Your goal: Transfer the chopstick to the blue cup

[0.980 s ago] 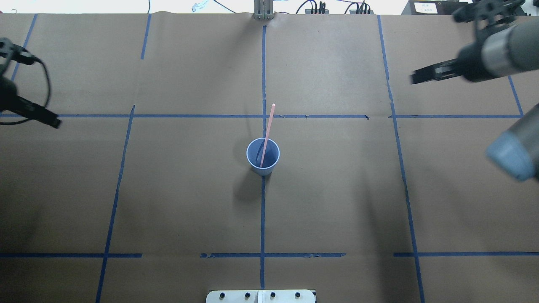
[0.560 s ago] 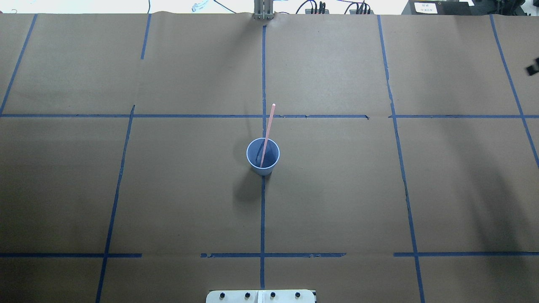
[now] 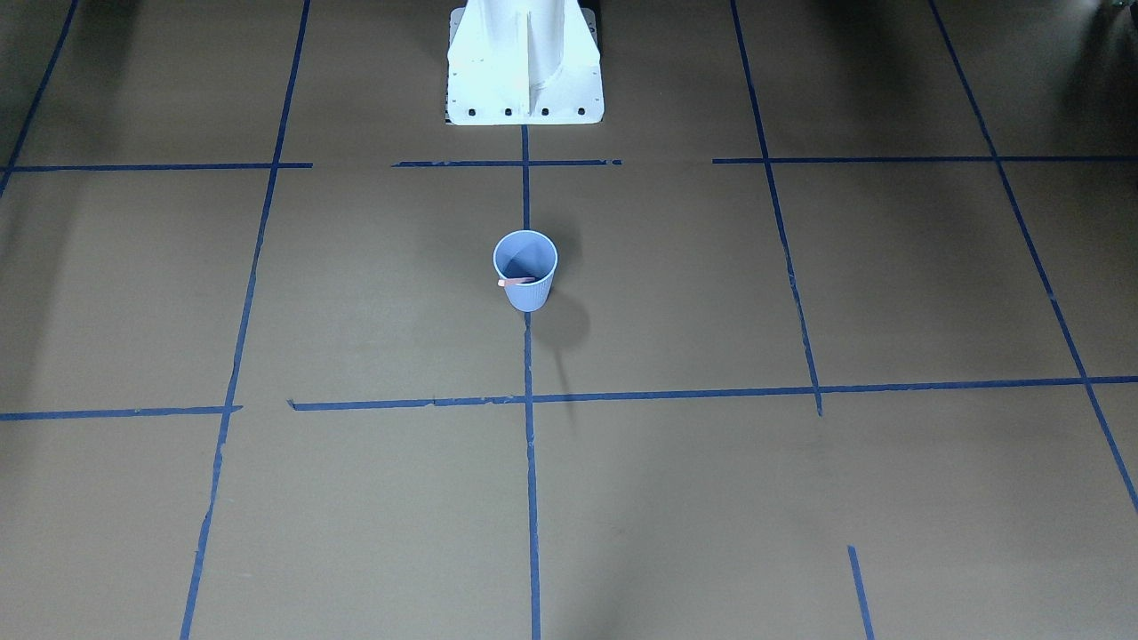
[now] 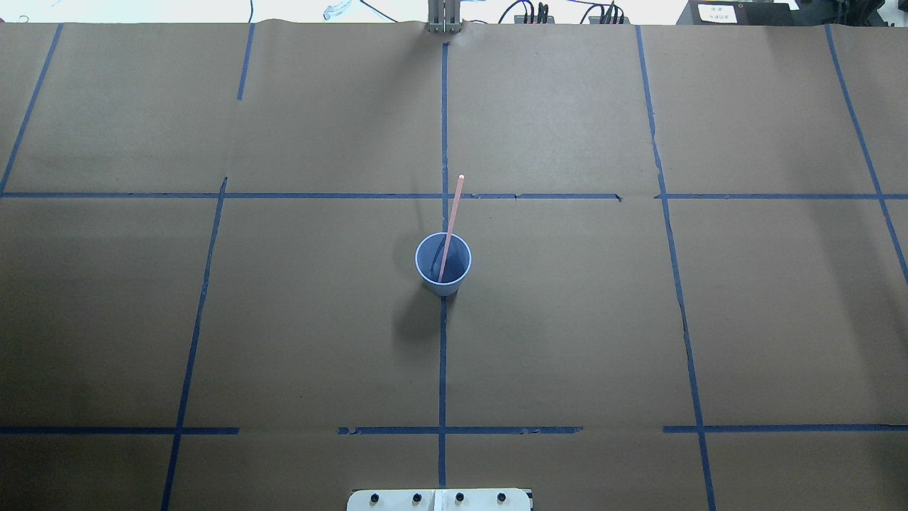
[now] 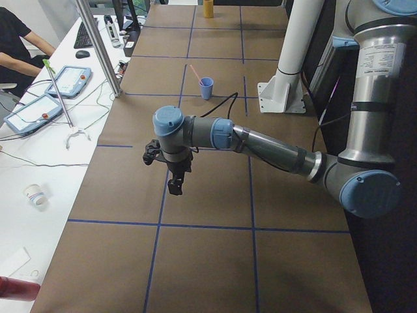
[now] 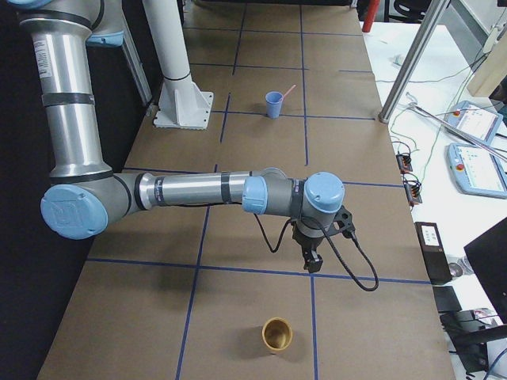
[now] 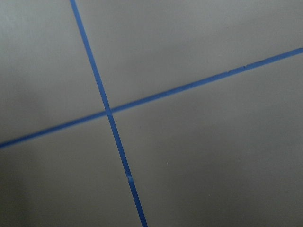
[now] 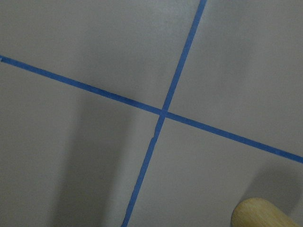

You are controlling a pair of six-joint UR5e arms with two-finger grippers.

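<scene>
The blue cup (image 4: 443,287) stands upright at the table's middle; it also shows in the front view (image 3: 531,299). One pinkish-red chopstick (image 4: 451,222) stands inside it and leans on the far rim, sticking out well above it. Its end shows at the rim in the front view (image 3: 516,282). My left gripper (image 5: 174,191) shows only in the left side view, high over bare paper and far from the cup (image 5: 206,90). My right gripper (image 6: 311,267) shows only in the right side view, far from the cup (image 6: 273,106). I cannot tell whether either is open or shut.
A tan cup (image 6: 277,335) stands near my right gripper; part of it shows in the right wrist view (image 8: 260,215). The white robot base (image 4: 440,500) is at the near edge. Blue tape lines cross the brown paper. A person and tablets are beside the table (image 5: 19,45).
Both arms, at the overhead view's left and right edges one second ago, have moved out of that view. The cup and the chopstick have not moved.
</scene>
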